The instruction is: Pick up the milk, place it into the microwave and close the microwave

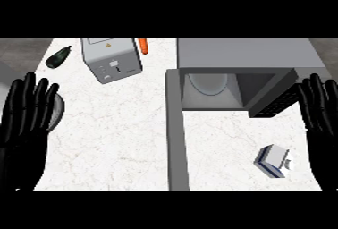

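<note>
resting on veined marble counter (112, 134), boxy milk (274, 160).

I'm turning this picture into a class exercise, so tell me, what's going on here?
Nothing is being handled yet. Both hands are open with fingers up: the left hand at the left edge, the right hand at the right edge. The milk carton lies untouched on the counter, in front of the microwave and nearer the right hand. The microwave's door stands open, and the milk is not inside.
</note>
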Available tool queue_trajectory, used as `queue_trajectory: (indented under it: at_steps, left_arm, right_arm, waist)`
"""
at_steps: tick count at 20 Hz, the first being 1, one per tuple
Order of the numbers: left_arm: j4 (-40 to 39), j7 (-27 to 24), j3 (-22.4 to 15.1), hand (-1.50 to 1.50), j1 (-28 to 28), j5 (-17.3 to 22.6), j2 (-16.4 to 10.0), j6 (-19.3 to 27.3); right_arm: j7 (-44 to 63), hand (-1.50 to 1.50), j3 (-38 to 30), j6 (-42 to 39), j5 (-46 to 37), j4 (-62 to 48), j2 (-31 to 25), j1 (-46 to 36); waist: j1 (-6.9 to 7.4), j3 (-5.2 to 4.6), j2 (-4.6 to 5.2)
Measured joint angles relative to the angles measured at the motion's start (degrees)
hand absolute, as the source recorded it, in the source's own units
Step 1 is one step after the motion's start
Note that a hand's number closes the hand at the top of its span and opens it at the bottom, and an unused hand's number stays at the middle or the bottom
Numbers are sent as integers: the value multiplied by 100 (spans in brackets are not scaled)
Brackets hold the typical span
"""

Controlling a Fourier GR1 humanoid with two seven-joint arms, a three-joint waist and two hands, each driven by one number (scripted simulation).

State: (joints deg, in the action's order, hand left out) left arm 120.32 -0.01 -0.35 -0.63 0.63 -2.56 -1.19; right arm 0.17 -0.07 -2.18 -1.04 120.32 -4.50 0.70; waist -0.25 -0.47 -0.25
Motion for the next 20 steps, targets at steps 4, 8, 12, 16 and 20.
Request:
queue_trajectory:
  at_steps: [4, 8, 12, 16, 20]
  left_arm:
    - [51, 50, 148, -150, -25, 32, -136, -69]
    - [56, 325, 353, -150, -35, 345, -163, -88]
    - [241, 615, 510, -150, -255, 756, -132, -132]
    - [482, 550, 538, -150, -692, 907, -69, -269]
    - [754, 640, 807, -150, -1021, 1303, -159, -473]
  right_arm:
    - [104, -150, 28, 542, -491, 242, 228, 143]
    - [360, -150, 393, 1313, -657, 351, 365, 255]
    - [405, -150, 1046, 1868, -620, 348, 417, 381]
    - [632, -150, 1692, 2412, -916, 384, 437, 353]
    - [408, -150, 1955, 2809, -1163, 397, 445, 679]
  waist:
    - [10, 28, 10]
    - [34, 39, 13]
    - [45, 43, 15]
    - [49, 44, 16]
    - [46, 44, 14]
